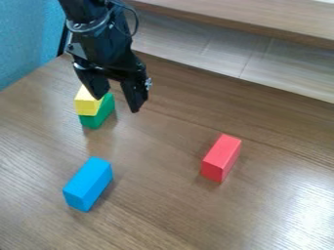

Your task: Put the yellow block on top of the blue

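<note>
Yellow wooden-looking rectangular block (86, 104) sits wallward (26, 41) of my open gripper (118, 103), atop a similar green block (96, 118). I'd shift that way first!

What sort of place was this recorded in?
Probably a robotics lab or test bench: a robot arm hangs over a wood-grain table bearing plain toy-like pieces, such as the blue block and red block.

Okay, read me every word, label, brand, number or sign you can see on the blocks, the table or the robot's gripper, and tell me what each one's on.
No readable text anywhere.
Yellow block, blue block, green block, red block: plain on the sides that show.
Table: wood grain, no lettering.
Gripper: nothing readable.
</note>
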Action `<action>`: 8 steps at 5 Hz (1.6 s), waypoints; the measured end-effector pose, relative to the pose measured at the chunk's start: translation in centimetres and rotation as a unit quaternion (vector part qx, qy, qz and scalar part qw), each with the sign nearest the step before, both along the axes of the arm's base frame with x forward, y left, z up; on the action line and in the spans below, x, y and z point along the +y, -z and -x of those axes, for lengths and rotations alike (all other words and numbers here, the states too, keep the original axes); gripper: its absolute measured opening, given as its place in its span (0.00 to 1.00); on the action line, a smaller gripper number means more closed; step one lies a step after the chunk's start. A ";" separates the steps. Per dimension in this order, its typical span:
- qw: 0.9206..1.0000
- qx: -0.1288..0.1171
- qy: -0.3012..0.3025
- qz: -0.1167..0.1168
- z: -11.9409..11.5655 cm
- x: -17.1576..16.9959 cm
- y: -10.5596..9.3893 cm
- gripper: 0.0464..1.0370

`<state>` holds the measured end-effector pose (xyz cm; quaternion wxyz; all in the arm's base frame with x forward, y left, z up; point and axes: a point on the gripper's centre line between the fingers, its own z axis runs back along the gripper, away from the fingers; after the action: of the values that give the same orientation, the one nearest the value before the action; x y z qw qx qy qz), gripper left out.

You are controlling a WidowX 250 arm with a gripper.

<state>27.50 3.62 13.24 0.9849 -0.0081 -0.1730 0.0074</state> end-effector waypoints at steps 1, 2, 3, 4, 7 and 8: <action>1.000 0.011 -0.001 0.003 0.1 -0.1 0.6 0.96; 1.000 0.012 -0.002 0.003 0.2 -0.1 0.6 0.96; 1.000 0.012 -0.004 0.004 0.2 -0.2 0.6 0.96; 1.000 0.021 -0.016 0.007 -0.4 0.0 0.8 0.96; 0.994 0.020 -0.108 0.003 -2.9 5.4 0.4 0.96; 0.989 0.028 -0.147 0.004 -3.3 7.6 0.9 0.96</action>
<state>30.83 11.22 12.35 0.9775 0.0138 -0.1449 0.1526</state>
